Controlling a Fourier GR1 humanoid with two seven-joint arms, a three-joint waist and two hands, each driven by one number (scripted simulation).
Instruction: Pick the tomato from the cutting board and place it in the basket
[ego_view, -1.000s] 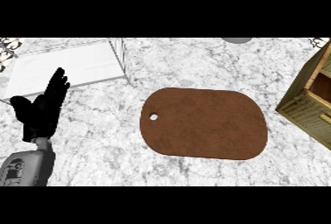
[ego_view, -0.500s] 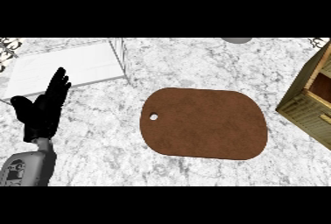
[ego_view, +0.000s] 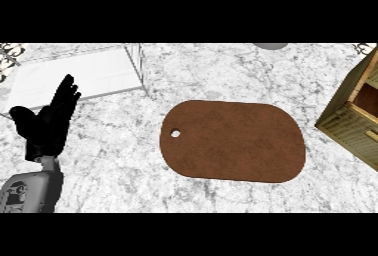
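One hand, the left hand, rests unchanged at the left edge, fingers straight and holding nothing; rounded brown cutting board lies on marbled worktop; woven basket right; tomato not visible.

left hand: black | forearm: grey, dark markings

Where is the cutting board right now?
The cutting board lies flat at the centre of the marble counter in the head view, between the left hand and the wooden basket at the right edge.
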